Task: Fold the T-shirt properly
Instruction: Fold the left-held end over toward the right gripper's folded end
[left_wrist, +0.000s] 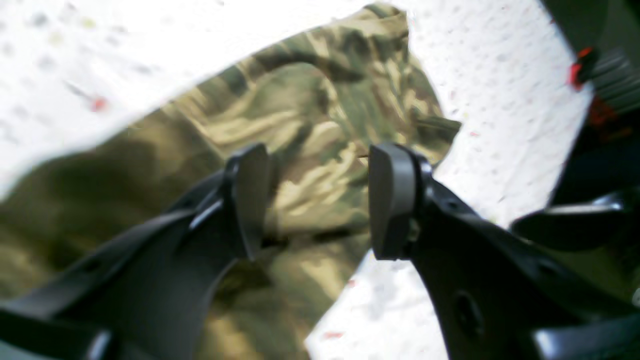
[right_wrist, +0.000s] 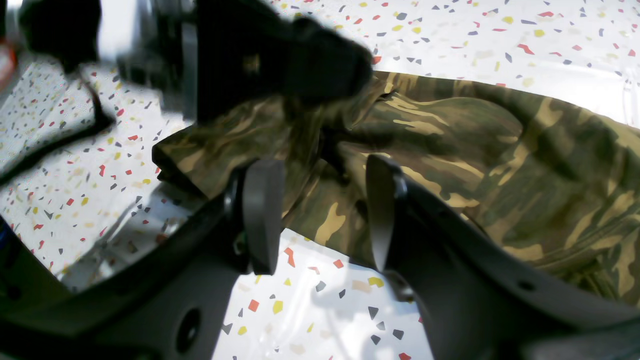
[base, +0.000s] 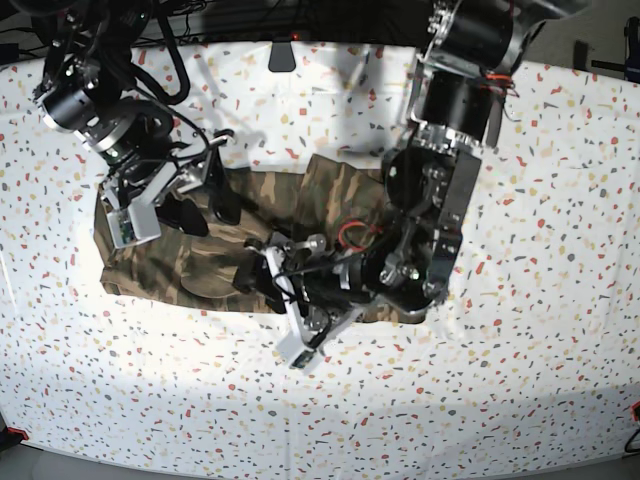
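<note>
Seemingly mid-fold, the left wrist view, which is blurred, shows the left gripper (left_wrist: 320, 200) with its dark jaws spread wide and nothing between them, poised over a rumpled part of the soft camouflage-print T-shirt (left_wrist: 310, 130) in olive, brown and tan; I cannot be sure which part, perhaps a sleeve.

From the right wrist view, the right gripper (right_wrist: 320, 212) also stands apart and empty, well above the shirt's near edge, where the cloth meets the white terrazzo-speckled table cover (right_wrist: 310, 310).

Seen from the base view, the T-shirt (base: 200, 265) lies bunched on the table cover (base: 500, 400), partly under both arms, the left gripper (base: 280, 270) at its front edge and the right gripper (base: 205, 205) over its far side.

Light, limp cloth like this should sag and crease rather than hold shape, so I would pinch a hem or sleeve edge, where layers are thin, not the bunched middle.
</note>
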